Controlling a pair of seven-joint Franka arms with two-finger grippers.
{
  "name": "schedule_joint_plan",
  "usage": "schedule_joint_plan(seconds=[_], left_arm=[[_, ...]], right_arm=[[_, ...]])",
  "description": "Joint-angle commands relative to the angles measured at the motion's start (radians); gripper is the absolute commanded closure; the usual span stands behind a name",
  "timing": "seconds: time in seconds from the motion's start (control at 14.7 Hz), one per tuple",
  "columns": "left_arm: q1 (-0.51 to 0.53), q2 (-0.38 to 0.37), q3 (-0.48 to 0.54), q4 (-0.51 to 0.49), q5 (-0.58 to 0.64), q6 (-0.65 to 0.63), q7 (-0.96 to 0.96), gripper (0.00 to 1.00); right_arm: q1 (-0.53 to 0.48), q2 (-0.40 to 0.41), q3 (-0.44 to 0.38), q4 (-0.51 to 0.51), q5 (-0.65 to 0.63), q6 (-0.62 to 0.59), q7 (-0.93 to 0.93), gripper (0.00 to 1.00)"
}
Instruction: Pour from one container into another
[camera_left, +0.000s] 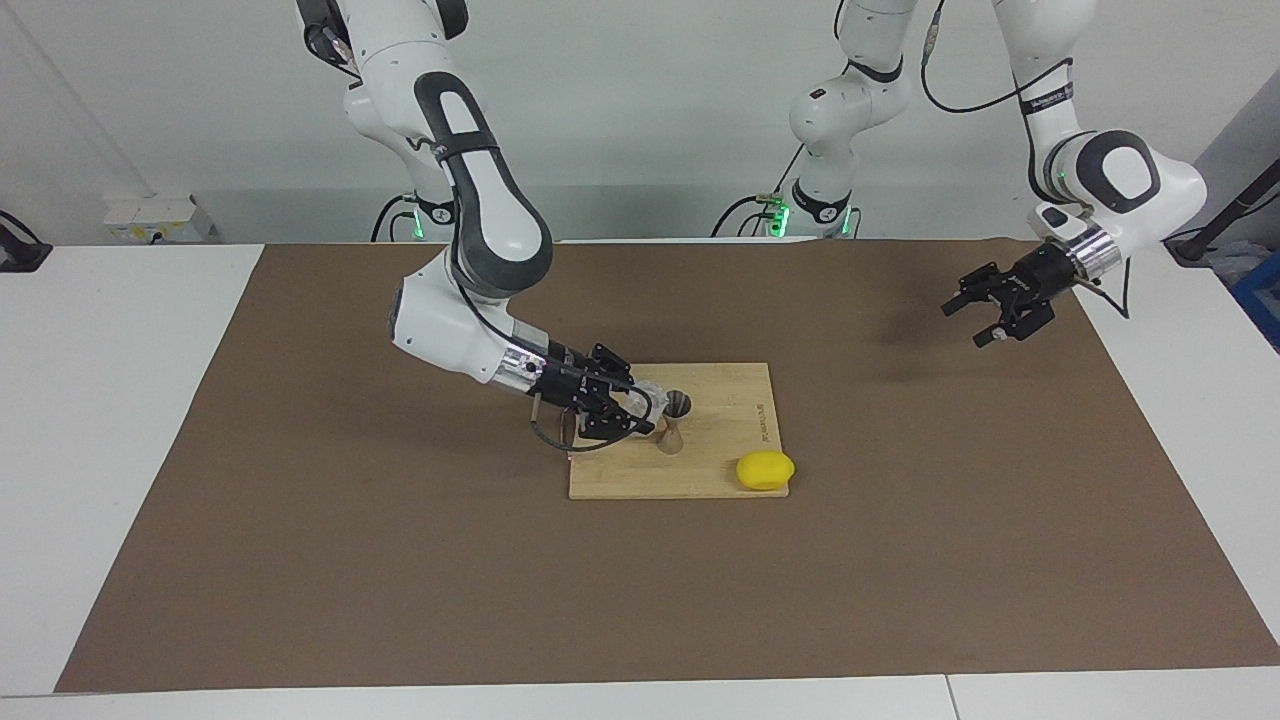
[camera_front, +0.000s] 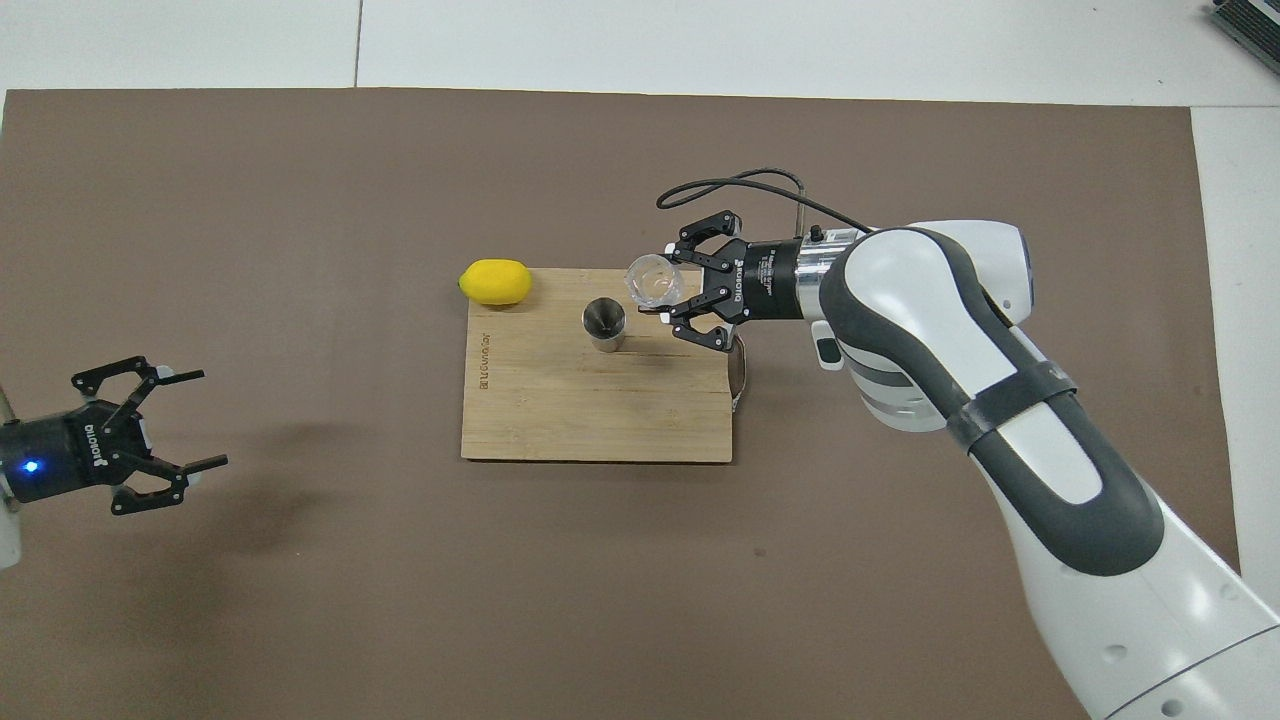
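My right gripper is shut on the clear glass tumbler and holds it in the air right beside the top rim of the metal jigger. The overhead view shows the tumbler just off the jigger's mouth, with my right gripper around it. I cannot tell how far the tumbler is tilted. The jigger stands upright on the wooden board. My left gripper is open and empty, moving above the brown mat at the left arm's end of the table.
A yellow lemon lies at the board's corner farthest from the robots, toward the left arm's end; it also shows in the overhead view. The board lies mid-table on a brown mat.
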Motion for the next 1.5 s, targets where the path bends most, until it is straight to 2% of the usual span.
schedule_joint_plan(seconds=[0.0, 0.27, 0.75, 0.95, 1.16, 1.43], left_arm=[[0.016, 0.004, -0.009, 0.058, 0.085, -0.024, -0.025, 0.00], [-0.015, 0.001, -0.012, 0.156, 0.187, -0.022, -0.140, 0.00], [-0.180, -0.006, -0.017, 0.343, 0.395, -0.027, -0.543, 0.00], [-0.242, -0.014, -0.021, 0.411, 0.487, -0.076, -0.710, 0.00], [-0.307, -0.028, -0.023, 0.463, 0.573, -0.116, -0.896, 0.00], [-0.358, -0.062, -0.024, 0.480, 0.687, -0.170, -1.206, 0.00]], right_arm=[[0.015, -0.010, -0.007, 0.007, -0.041, 0.014, 0.047, 1.00], [0.025, -0.013, -0.010, 0.007, -0.086, 0.028, 0.078, 1.00], [0.033, -0.021, -0.012, 0.016, -0.167, 0.028, 0.138, 1.00], [0.035, -0.028, -0.012, 0.014, -0.209, 0.028, 0.156, 1.00], [0.045, -0.030, -0.012, 0.014, -0.219, 0.027, 0.156, 1.00], [0.062, -0.030, -0.012, 0.016, -0.272, 0.027, 0.181, 1.00]])
